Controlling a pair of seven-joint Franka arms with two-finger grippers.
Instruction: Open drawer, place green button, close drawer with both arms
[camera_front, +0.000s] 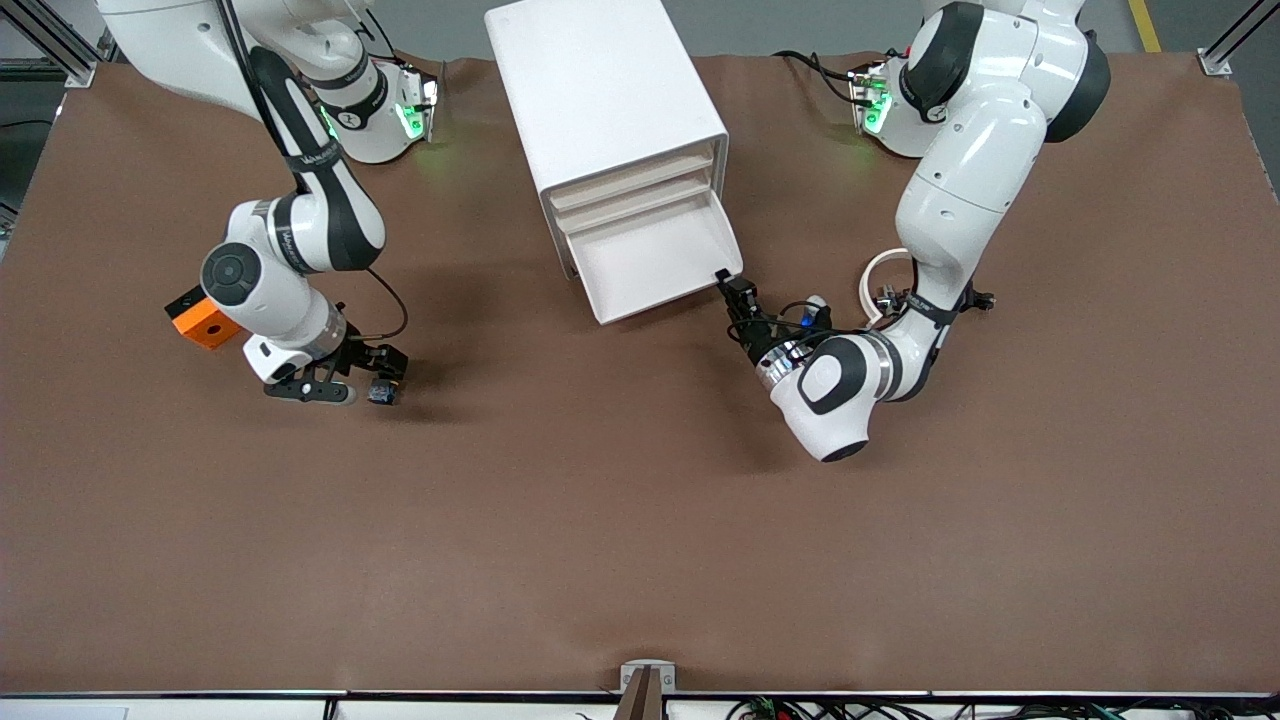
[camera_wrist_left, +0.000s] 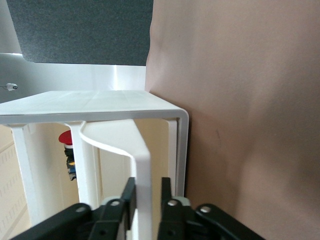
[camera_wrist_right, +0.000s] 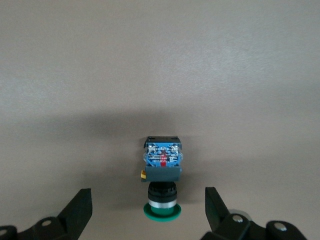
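Observation:
The white cabinet (camera_front: 600, 90) stands mid-table with its lowest drawer (camera_front: 650, 265) pulled out toward the front camera, and nothing shows in the tray. My left gripper (camera_front: 722, 280) is at the drawer's front corner on the left arm's side. In the left wrist view its fingers (camera_wrist_left: 129, 192) straddle the drawer's thin white handle tab (camera_wrist_left: 142, 160), open a little, with a narrow gap on one side. The button (camera_front: 379, 393) lies on its side on the brown table near the right arm's end. My right gripper (camera_wrist_right: 147, 200) hovers low over the button (camera_wrist_right: 161, 165), wide open, its fingers flanking the green cap.
An orange-and-black block (camera_front: 205, 322) lies beside the right arm's wrist. A white arc (camera_front: 880, 272) with small black clips (camera_front: 885, 297) sits by the left arm's forearm. Shut drawers (camera_front: 640, 185) are stacked above the open one. A red-capped part (camera_wrist_left: 66, 137) shows past the cabinet frame.

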